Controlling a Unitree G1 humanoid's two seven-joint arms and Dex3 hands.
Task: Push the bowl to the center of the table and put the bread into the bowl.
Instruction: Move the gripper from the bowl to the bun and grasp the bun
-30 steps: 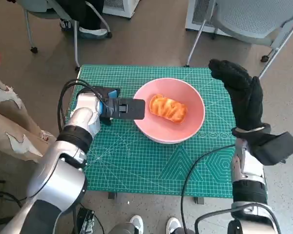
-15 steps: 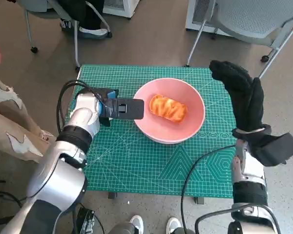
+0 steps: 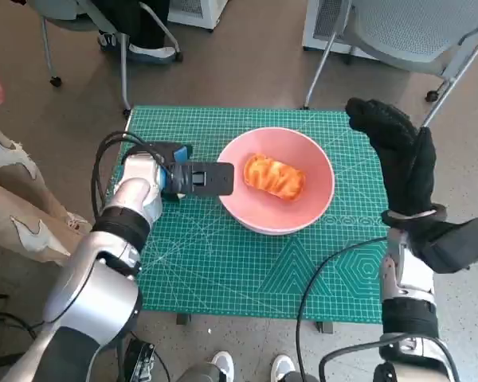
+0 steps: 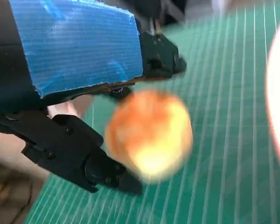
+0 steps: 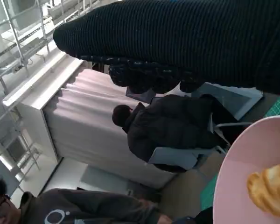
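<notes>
The pink bowl [image 3: 311, 208] stands near the middle of the green mat, and the orange bread [image 3: 274, 176] lies inside it. My left hand [image 3: 197, 177] lies low over the mat just off the bowl's left rim, fingers pointing at it. In the left wrist view a blurred orange-yellow lump [image 4: 149, 135] shows between the black fingers [image 4: 84, 161]; whether it is held is unclear. My right hand [image 3: 398, 155] is raised over the table's right edge, fingers extended, holding nothing. The right wrist view shows the bowl [image 5: 245, 154] and the bread [image 5: 270, 186].
The green cutting mat [image 3: 223, 263] covers the small table. A grey chair [image 3: 414, 32] stands behind the far right corner, another chair's legs at the far left. A person's clothing [image 3: 8, 199] is close to the left edge. Seated people [image 5: 168, 126] show in the right wrist view.
My left hand has drawn back slightly to the left, away from the bowl's rim. My right hand has drifted a little to the right. Bowl and bread have not moved.
</notes>
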